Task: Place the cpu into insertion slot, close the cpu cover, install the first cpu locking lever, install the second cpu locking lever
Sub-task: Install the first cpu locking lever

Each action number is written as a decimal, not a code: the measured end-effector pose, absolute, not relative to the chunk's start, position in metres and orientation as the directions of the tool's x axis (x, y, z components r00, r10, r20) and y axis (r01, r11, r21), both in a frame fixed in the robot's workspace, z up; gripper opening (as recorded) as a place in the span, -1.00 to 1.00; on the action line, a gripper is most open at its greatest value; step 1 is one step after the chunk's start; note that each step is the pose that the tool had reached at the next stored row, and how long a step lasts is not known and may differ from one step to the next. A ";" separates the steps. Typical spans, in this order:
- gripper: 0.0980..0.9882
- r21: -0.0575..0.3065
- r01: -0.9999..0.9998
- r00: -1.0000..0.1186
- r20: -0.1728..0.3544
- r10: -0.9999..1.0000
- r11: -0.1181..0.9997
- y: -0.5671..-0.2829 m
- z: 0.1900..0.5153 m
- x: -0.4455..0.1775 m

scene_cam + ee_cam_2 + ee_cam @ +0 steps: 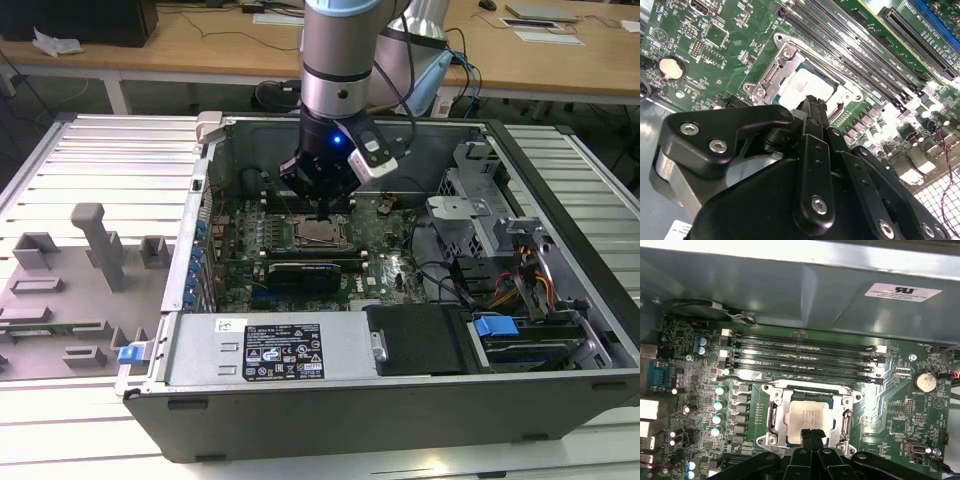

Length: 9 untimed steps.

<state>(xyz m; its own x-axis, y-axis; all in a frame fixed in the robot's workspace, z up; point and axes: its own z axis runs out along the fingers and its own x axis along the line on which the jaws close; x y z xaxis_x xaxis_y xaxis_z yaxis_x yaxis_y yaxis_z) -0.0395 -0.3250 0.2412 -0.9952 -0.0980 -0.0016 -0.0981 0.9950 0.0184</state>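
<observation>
While jaws hang pinched, cpu (807, 416) lies just beneath.

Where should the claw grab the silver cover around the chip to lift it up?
Probably its thin edge nearest the claw, coming down from above. The cpu cover lies flat around the cpu, so its broad face gives nothing to pinch; only a rim edge would fit in the claw. The claw, shut, sits right at that edge.
</observation>
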 end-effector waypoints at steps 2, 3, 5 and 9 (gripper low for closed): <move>-0.98 0.018 -0.098 -0.995 -0.002 -0.098 0.995 -0.325 0.241 -0.043; -0.98 0.018 -0.098 -0.995 -0.002 -0.098 0.995 -0.325 0.241 -0.045; -0.98 0.018 -0.098 -0.995 -0.003 -0.098 0.995 -0.325 0.241 -0.048; -0.98 0.018 -0.098 -0.995 -0.004 -0.098 0.995 -0.325 0.241 -0.055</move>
<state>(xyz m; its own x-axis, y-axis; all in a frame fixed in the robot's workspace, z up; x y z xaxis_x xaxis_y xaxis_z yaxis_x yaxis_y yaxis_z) -0.0551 -0.3250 0.2411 -0.9952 -0.0981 -0.0041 -0.0982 0.9950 0.0182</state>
